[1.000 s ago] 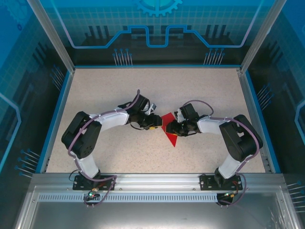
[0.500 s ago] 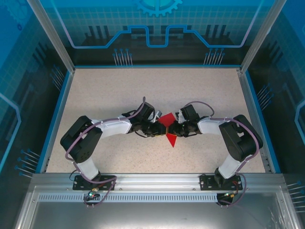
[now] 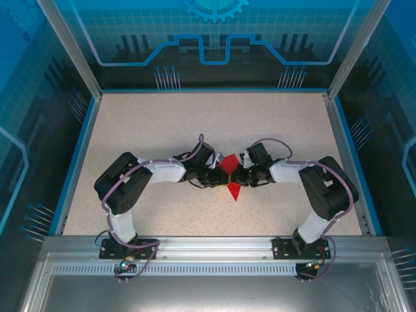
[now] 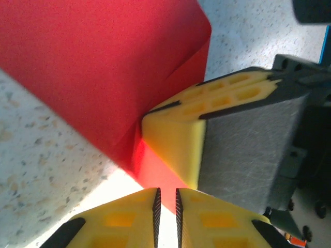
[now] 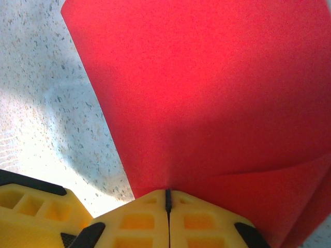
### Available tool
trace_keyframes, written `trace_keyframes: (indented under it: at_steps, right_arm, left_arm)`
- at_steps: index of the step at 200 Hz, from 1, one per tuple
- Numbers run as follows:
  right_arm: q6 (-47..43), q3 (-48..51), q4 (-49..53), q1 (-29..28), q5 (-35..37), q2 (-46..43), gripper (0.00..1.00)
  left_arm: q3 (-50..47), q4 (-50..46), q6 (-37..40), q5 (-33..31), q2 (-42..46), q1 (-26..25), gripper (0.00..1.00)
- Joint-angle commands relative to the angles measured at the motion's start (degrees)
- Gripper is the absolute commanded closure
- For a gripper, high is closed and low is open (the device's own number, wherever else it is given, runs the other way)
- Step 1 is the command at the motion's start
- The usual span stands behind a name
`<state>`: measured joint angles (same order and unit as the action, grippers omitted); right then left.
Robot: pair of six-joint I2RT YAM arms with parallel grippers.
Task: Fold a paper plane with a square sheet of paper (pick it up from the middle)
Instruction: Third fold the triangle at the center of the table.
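1. Two claws are seen meeting tip to tip at the middle of the table [image 3: 162, 130]: the left claw [image 3: 220, 181] and the right claw [image 3: 238, 177].
2. The red square sheet of paper [image 3: 233, 191] is found between them, creased, one point aimed toward the arm bases.
3. The sheet is pinched by the right claw, its fingers [image 5: 137, 222] pressed together.
4. A thin slit is left between the left claw's fingers [image 4: 129, 219]; whether paper is gripped there cannot be told.

Prob. a robot lab: alu frame [image 3: 71, 49], blue panels [image 3: 214, 39].
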<state>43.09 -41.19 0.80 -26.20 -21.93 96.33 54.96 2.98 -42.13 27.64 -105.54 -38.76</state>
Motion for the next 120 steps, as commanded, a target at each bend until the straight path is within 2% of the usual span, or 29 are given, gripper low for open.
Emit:
trace_keyframes:
  at_steps: [1, 82, 120]
  right_arm:
    - [-0.7, 1.6, 2.2, 0.5, 0.1, 0.7, 0.96]
    - [-1.0, 2.0, 2.3, 1.0, -0.4, 0.1, 1.00]
    - [-0.9, 2.6, 1.9, 1.5, -0.7, -0.4, 1.00]
  left_arm:
    - [2.3, 1.1, -0.5, -0.5, -2.0, -0.4, 0.82]
    - [5.8, -3.3, 2.6, -2.6, -5.4, -0.4, 0.82]
    - [3.9, -1.2, 1.4, -3.3, -5.0, 0.5, 0.83]
